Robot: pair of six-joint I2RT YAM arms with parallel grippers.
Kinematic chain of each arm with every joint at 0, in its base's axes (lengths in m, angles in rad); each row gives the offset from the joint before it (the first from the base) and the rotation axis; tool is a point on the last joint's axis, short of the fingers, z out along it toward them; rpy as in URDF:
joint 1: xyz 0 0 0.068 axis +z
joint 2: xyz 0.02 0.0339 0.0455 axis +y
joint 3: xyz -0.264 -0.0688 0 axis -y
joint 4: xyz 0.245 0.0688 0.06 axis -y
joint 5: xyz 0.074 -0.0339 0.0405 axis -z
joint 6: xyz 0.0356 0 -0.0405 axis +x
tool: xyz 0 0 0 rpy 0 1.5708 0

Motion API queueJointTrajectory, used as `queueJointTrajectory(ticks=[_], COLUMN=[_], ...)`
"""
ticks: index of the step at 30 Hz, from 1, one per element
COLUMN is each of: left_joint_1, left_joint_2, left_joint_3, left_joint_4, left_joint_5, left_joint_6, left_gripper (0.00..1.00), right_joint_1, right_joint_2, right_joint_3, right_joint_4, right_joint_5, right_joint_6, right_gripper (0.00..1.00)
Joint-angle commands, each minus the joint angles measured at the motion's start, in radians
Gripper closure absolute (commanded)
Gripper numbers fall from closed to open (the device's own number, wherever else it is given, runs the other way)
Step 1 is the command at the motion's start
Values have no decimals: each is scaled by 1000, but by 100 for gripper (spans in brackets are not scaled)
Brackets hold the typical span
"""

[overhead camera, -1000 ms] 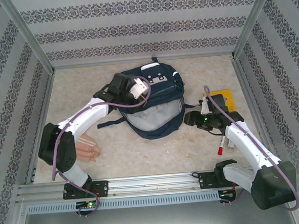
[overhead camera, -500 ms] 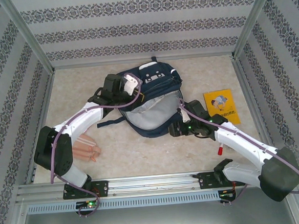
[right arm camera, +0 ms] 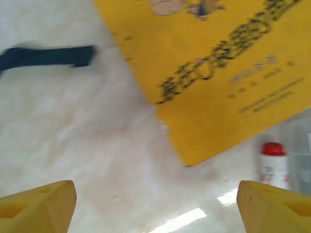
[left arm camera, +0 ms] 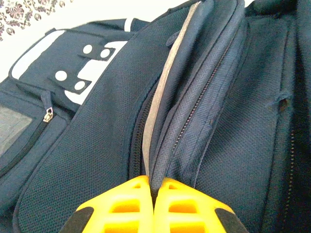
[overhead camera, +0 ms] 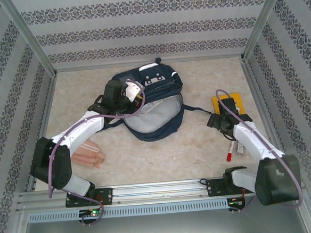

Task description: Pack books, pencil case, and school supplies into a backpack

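The navy backpack (overhead camera: 153,106) lies at the table's middle, its main mouth gaping toward the arms with the grey lining showing. My left gripper (overhead camera: 132,92) is shut on a fold of the backpack's (left arm camera: 92,145) zipper edge; the fabric is pinched between the yellow fingers (left arm camera: 126,199). The yellow book (overhead camera: 235,100) lies flat to the right, partly under my right arm. My right gripper (overhead camera: 221,118) hovers open over bare table just short of the book's (right arm camera: 214,68) near corner, nothing between its fingertips (right arm camera: 43,199). The red-capped marker (overhead camera: 229,153) lies nearer the right base. The peach-pink pencil case (overhead camera: 90,155) rests at the left.
A dark backpack strap (right arm camera: 46,56) trails across the table toward the book. A clear plastic piece (overhead camera: 239,148) lies beside the marker (right arm camera: 273,164). Patterned walls and metal rails enclose the table on three sides.
My right arm has pulled back from the backpack's mouth to the book, jaws wide. The left gripper, still pinching the edge, has moved left a little and the backpack shifted with it.
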Motion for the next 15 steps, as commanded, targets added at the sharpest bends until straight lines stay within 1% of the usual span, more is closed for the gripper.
queueJointTrajectory(ticks=[1, 2, 3, 4, 5, 6, 7, 8, 9, 11, 12, 13, 15], left_joint_1=[-1, 0, 2, 1, 2, 3, 5, 3, 4, 3, 3, 2, 3], left_joint_2=[60, 82, 105, 126, 155, 179, 192, 198, 196, 182, 171, 161, 137], left_joint_3=[-5, -1, 9, 22, 44, 82, 116, 154, 197, 249, 268, 283, 311], left_joint_4=[83, 116, 146, 174, 202, 201, 174, 123, 53, -77, -151, -210, -348], left_joint_5=[-109, -140, -192, -265, -385, -498, -568, -616, -628, -606, -576, -542, -422], left_joint_6=[230, 260, 272, 270, 237, 192, 159, 118, 77, -27, -102, -170, -334], left_gripper=[100, 94, 83, 63, 53, 47, 35, 24, 16, 12, 11, 11, 11], right_joint_1=[-14, -22, -39, -57, -74, -88, -90, -82, -74, -61, -55, -41, -4], right_joint_2=[89, 127, 166, 198, 236, 274, 307, 343, 372, 417, 431, 430, 408], right_joint_3=[68, 81, 92, 100, 107, 117, 133, 142, 139, 135, 142, 148, 151], right_joint_4=[-19, -11, -1, 3, 10, 14, 2, -8, 0, 3, -15, -32, -55], right_joint_5=[87, 83, 52, 8, -64, -161, -229, -288, -357, -441, -465, -470, -527], right_joint_6=[-36, -42, -55, -63, -76, -104, -121, -125, -131, -126, -135, -151, -168], right_gripper=[14, 14, 15, 18, 24, 35, 44, 48, 50, 56, 59, 59, 59])
